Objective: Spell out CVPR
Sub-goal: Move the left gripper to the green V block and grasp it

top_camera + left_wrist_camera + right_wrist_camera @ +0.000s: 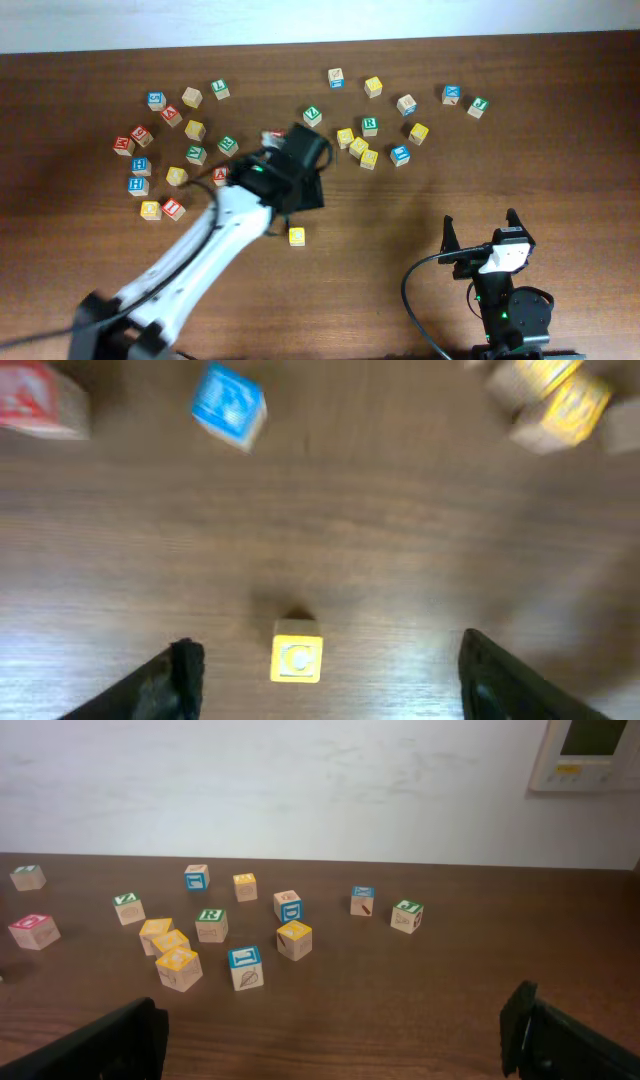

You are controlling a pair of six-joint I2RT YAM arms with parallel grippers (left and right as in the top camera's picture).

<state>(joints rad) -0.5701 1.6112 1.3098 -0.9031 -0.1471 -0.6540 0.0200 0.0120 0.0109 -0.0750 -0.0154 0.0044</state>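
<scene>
The left arm point(215, 235) is reaching out over the brown worktop point(560, 170), and the left jaws are standing wide open with nothing in them. In the left wrist view the yellow C cube point(296, 659) is sitting alone between the two fingers, touching neither. The green R cube point(370, 126) is lying farther back among other scattered cubes. The right arm point(505, 290) is sitting near the front edge, and the right jaws are spread open too, holding nothing.
</scene>
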